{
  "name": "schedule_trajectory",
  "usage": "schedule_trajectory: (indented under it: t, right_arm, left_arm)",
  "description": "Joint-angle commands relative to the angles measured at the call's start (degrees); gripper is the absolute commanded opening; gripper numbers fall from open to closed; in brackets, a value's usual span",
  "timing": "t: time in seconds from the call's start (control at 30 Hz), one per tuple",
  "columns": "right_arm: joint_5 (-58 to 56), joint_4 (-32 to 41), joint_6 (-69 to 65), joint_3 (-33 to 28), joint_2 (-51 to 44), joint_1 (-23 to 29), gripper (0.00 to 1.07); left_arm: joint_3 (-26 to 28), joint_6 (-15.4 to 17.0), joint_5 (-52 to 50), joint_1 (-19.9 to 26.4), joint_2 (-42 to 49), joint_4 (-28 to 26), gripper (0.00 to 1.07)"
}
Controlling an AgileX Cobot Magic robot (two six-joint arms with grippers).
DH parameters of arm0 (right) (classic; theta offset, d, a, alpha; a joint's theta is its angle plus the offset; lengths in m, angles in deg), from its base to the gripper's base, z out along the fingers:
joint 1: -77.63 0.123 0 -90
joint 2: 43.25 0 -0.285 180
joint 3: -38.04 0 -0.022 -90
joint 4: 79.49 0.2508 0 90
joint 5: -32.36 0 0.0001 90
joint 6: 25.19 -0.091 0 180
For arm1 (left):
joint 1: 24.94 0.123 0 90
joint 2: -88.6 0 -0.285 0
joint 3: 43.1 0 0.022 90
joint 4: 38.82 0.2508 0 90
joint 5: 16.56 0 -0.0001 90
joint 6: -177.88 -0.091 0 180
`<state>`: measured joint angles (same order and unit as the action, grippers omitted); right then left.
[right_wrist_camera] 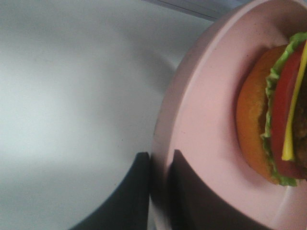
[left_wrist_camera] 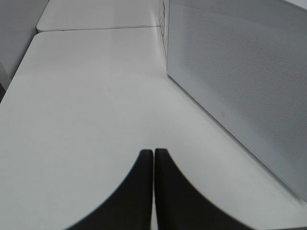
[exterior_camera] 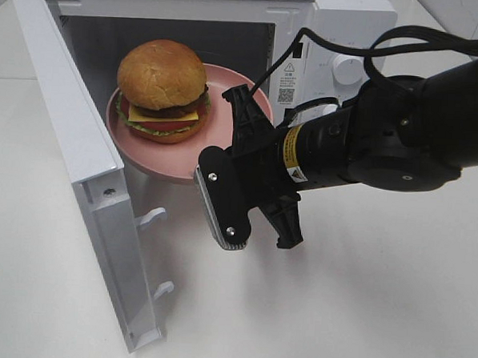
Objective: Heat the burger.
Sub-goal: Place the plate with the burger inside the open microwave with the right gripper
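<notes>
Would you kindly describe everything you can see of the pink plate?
The pink plate is round, matte and plastic-looking, with a shallow raised rim. It is at the mouth of the open microwave, carrying the burger left of its middle. The right gripper is shut on its rim; whether it rests on the oven floor is unclear.

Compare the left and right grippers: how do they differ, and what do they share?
The right gripper pinches the pink plate by its rim; the left gripper holds nothing. The left gripper's fingers sit together; the right gripper's are parted by the rim. Both have dark fingers.
</notes>
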<state>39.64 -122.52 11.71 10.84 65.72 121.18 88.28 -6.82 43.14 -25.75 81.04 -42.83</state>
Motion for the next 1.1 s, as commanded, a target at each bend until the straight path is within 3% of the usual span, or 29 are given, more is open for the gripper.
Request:
schedule_trajectory:
  t: [0.03, 0.3, 0.93, 1.1]
  right_arm:
    - [3.27, -0.57, 0.69, 2.98, 1.15, -0.57, 0.00]
    - [1.89, -0.57, -0.74, 7.51, 4.30, -3.15, 0.00]
    - [-6.82, -0.23, -1.15, 20.28, 13.58, -3.15, 0.00]
    - [-9.91, 5.33, -0.97, 24.52, 16.33, -3.15, 0.00]
  left_arm:
    - [-0.11, 0.06, -0.57, -0.06, 1.15, -0.17, 0.00]
    - [-0.11, 0.06, -0.57, -0.06, 1.15, -0.17, 0.00]
    - [-0.11, 0.06, -0.57, -0.06, 1.15, -0.17, 0.00]
    - [-0.11, 0.06, -0.57, -0.06, 1.15, -0.17, 0.00]
